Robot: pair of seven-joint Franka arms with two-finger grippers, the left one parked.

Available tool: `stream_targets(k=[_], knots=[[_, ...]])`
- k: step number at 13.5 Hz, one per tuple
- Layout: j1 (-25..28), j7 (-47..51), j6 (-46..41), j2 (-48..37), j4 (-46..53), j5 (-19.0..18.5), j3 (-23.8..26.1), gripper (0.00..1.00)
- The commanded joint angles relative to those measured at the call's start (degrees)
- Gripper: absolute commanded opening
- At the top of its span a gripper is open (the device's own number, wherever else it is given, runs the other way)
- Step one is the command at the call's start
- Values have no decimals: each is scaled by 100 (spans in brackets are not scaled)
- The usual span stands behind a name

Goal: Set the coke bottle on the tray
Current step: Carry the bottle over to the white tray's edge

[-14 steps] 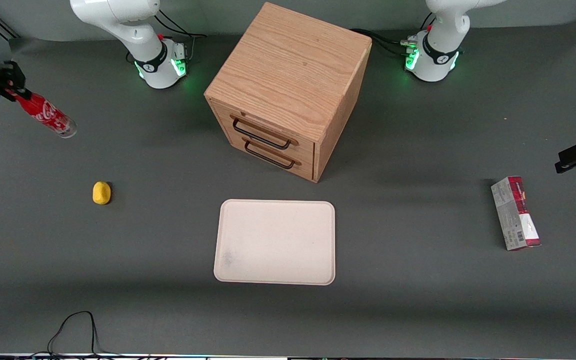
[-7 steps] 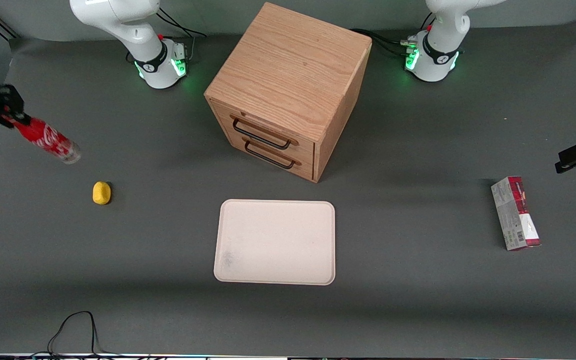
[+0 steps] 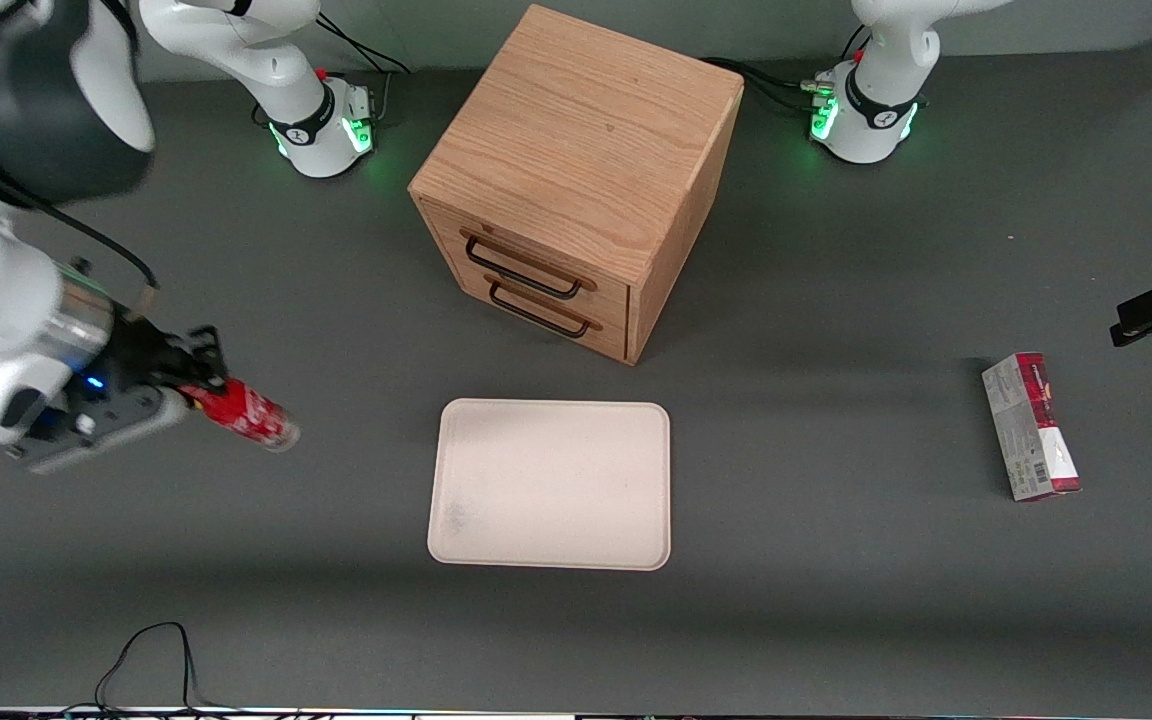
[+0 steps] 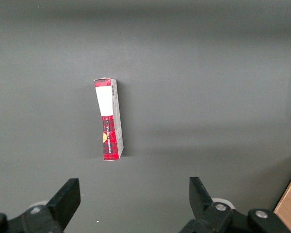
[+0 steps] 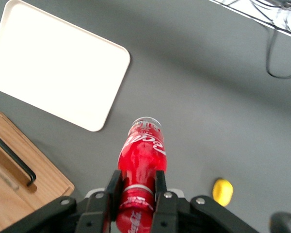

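Observation:
My right gripper (image 3: 198, 392) (image 5: 137, 187) is shut on the neck end of the coke bottle (image 3: 248, 415) (image 5: 141, 160), a slim red bottle with white script and a clear base. I hold the bottle upright above the table, its base pointing down. The cream tray lies flat on the grey table in front of the drawer cabinet, with a stretch of bare table between it and the bottle. Nothing lies on the tray.
A wooden two-drawer cabinet (image 3: 576, 180) (image 5: 19, 184) stands farther from the front camera than the tray. A small yellow object (image 5: 222, 191) lies on the table near the gripper. A red-and-grey carton (image 3: 1031, 426) (image 4: 109, 118) lies toward the parked arm's end. A black cable (image 3: 141, 660) loops at the table's near edge.
The right arm has swung in from the table's end toward the tray and nearer the front camera, carrying the bottle. It now covers the yellow object in the front view.

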Motion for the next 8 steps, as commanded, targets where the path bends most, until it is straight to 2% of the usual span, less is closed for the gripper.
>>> stream_targets(k=[1,4,8], knots=[[367,296,0,734,963,57,1,0],[851,665,282,981,1007,-153,9,0],[1107,781,405,1078,1007,-145,18,0]])
